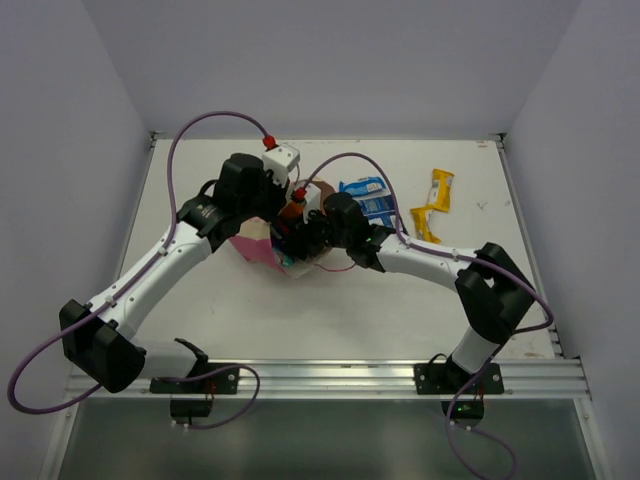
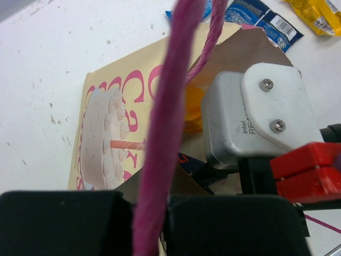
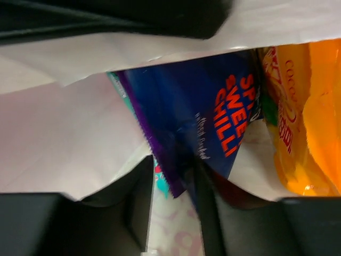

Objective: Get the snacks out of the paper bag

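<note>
The paper bag [image 1: 256, 243] lies at mid-table, its cream cake-printed front [image 2: 106, 128] facing up. My left gripper [image 1: 282, 202] [image 2: 152, 200] is shut on the bag's pink cord handle [image 2: 173, 96] and holds it up. My right gripper [image 1: 294, 238] [image 3: 173, 186] is inside the bag's pale interior, open, with a corner of a purple snack packet [image 3: 197, 117] between its fingers. An orange packet [image 3: 298, 122] lies beside it and a teal one [image 3: 162, 181] underneath. Outside on the table lie blue-and-white packets [image 1: 365, 197] [image 2: 261, 18] and yellow packets [image 1: 441, 190] [image 2: 314, 13].
The right wrist's grey camera housing [image 2: 256, 117] fills the bag's mouth. A second yellow packet [image 1: 425, 222] lies by the right forearm. White walls close in the table [image 1: 330, 310] at the back and both sides; a metal rail [image 1: 330, 378] runs along the near edge.
</note>
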You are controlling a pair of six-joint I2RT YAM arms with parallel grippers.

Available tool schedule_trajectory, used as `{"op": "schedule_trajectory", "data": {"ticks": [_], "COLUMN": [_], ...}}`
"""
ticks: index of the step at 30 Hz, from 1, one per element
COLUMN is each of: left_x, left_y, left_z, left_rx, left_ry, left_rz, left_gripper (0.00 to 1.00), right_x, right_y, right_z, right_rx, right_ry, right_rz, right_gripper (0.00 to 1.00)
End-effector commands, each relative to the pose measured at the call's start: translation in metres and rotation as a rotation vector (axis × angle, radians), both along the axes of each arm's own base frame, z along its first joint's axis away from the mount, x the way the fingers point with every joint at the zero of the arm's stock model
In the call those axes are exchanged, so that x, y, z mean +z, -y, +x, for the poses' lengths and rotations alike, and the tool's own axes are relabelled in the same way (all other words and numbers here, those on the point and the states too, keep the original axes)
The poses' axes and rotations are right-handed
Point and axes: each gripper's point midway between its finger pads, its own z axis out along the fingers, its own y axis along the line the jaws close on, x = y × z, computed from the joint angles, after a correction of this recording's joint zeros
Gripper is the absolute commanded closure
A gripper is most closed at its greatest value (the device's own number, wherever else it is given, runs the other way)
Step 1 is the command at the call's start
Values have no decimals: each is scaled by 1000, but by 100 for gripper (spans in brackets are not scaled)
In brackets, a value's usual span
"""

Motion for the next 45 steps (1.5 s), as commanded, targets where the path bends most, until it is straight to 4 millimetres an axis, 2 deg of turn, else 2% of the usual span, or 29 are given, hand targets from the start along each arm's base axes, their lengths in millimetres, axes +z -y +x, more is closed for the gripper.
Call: {"op": "schedule_trajectory", "data": {"ticks": [1,2,3,5,6,8,11,12,16,18,19,22,23,24,25,26,29,30,32,33,35,39,40,42,43,44,45], "left_x": [7,8,7,9,9,8,7,5,-1,0,0,2,3,4,4,4,4,3,2,3,3,7,7,5,3,3,1], "left_y": [-8,-8,-8,-8,-8,-8,-9,-16,-22,-24,-25,-27,-28,-28,-28,-30,-30,-30,-27,-27,-23,-18,-20,-15,-15,-14,-14], "left_z": [2,2,3,3,4,4,3,6,7,9,9,12,12,13,14,15,16,15,13,13,10,2,2,-3,-3,-5,-6], "left_rx": [37,39,41,44,45,45,48,79,99,108,112,125,130,132,136,140,134,133,114,110,84,42,23,-19,-25,-38,-46], "left_ry": [-11,-12,-12,-9,-9,-12,-13,-7,-12,-9,-7,4,7,11,13,20,21,19,15,17,12,11,28,19,19,19,14], "left_rz": [-4,-8,-8,-13,-14,-14,-7,11,33,36,38,41,43,44,45,53,63,66,61,57,45,22,47,41,46,50,53], "left_gripper": [100,100,100,100,100,100,100,100,100,100,100,100,100,100,100,100,100,100,100,100,100,100,100,100,100,100,100], "right_x": [38,35,31,29,31,32,47,54,103,109,123,131,149,152,163,182,216,233,248,256,261,257,248,241,242,225,226], "right_y": [-19,-19,-19,-16,-14,-9,1,4,26,36,43,61,71,78,87,98,128,145,166,184,199,223,233,236,246,243,241], "right_z": [16,16,17,19,19,21,14,13,-6,-13,-19,-25,-30,-33,-30,-34,-27,-23,-14,-3,7,42,62,82,95,112,122], "right_rx": [9,7,3,-16,-22,-43,-44,-49,-46,-49,-55,-99,-118,-131,-170,-193,-303,-358,-429,-496,-552,-659,-703,-724,-753,-750,-749], "right_ry": [100,98,95,98,105,118,146,159,211,206,222,234,260,258,278,308,357,375,386,380,378,353,329,286,281,243,236], "right_rz": [100,94,89,82,86,81,81,85,121,102,117,113,143,134,141,164,175,192,207,214,210,160,137,148,157,143,163], "right_gripper": [64,67,78,90,100,100,100,100,100,100,100,100,100,100,100,100,100,100,100,100,100,100,100,100,100,100,100]}}
